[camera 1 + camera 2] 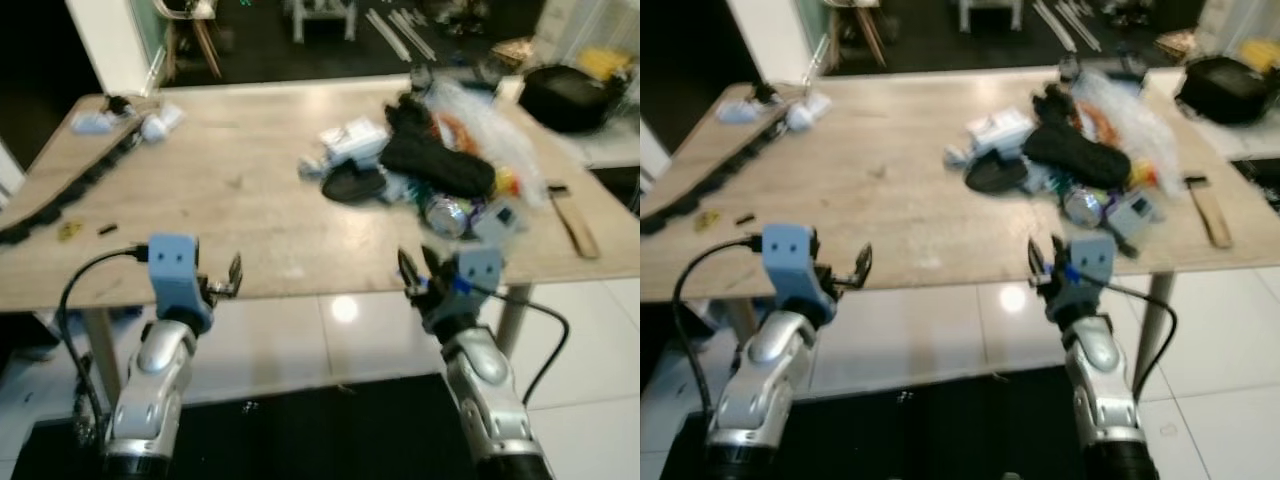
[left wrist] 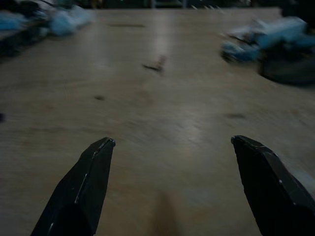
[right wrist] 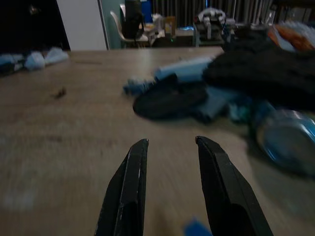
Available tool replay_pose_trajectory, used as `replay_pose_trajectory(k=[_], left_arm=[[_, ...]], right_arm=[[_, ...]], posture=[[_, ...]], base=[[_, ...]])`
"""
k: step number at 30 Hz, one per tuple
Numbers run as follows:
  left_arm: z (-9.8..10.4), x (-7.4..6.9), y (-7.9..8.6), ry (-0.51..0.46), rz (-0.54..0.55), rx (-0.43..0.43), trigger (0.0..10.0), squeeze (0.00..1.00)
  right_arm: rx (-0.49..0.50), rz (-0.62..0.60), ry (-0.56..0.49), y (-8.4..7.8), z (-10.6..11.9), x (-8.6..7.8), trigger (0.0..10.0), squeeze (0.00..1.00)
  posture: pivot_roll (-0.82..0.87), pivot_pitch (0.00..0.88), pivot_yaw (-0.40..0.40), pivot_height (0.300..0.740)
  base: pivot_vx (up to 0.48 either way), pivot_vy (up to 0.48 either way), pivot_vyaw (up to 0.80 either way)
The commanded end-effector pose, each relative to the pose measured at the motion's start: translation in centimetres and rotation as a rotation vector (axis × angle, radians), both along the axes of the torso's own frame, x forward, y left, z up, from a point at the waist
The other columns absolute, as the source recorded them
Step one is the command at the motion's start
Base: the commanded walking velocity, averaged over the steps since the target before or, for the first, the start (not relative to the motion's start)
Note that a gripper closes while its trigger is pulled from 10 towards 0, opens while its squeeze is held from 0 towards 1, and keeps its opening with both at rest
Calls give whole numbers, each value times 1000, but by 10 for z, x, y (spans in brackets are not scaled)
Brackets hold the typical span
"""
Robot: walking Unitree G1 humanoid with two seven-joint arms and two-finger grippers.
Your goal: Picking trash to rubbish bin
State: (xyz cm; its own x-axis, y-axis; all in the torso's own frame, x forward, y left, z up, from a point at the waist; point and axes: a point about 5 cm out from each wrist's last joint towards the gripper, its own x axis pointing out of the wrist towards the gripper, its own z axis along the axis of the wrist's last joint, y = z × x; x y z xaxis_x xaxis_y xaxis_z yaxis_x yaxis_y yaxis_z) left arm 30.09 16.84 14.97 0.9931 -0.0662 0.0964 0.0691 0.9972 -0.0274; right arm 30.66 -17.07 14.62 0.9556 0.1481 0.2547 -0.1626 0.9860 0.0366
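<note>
Wooden table (image 1: pixel 230 180) is in front of me. My left gripper (image 2: pixel 172 162) is open wide at its near edge. My right gripper (image 3: pixel 170 169) is open a little. The trash pile (image 1: pixel 440 160), with a can (image 3: pixel 288 140), sits just ahead of my right gripper.

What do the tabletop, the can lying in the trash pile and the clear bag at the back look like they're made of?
Tabletop: pale wood or wood-look laminate, matte, showing grain streaks. Can: apparently metal, with a shiny silvery end that catches light. Clear bag: thin plastic film, see-through and crinkled, with orange contents showing through it.
</note>
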Motion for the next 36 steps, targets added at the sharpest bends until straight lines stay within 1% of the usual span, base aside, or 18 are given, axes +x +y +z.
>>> replay_pose_trajectory(k=[1,12,32,36], left_arm=[[-5,-2,3,27,2,9,10000,0],[-5,-2,-3,34,-26,16,10000,0],[-5,-2,-5,38,-49,26,10000,0],[-5,-3,-5,38,-49,27,10000,0]], right_arm=[[15,3,19,2,-4,-2,10000,0],[18,-5,23,0,-6,-4,10000,0],[18,-15,48,0,-12,-5,10000,0],[24,9,61,2,-13,-5,10000,0]], posture=[[32,124,-8,740],[32,124,-2,740],[34,125,1,740],[36,126,2,740]], base=[[368,0,0],[368,0,0],[367,0,0],[365,0,0]])
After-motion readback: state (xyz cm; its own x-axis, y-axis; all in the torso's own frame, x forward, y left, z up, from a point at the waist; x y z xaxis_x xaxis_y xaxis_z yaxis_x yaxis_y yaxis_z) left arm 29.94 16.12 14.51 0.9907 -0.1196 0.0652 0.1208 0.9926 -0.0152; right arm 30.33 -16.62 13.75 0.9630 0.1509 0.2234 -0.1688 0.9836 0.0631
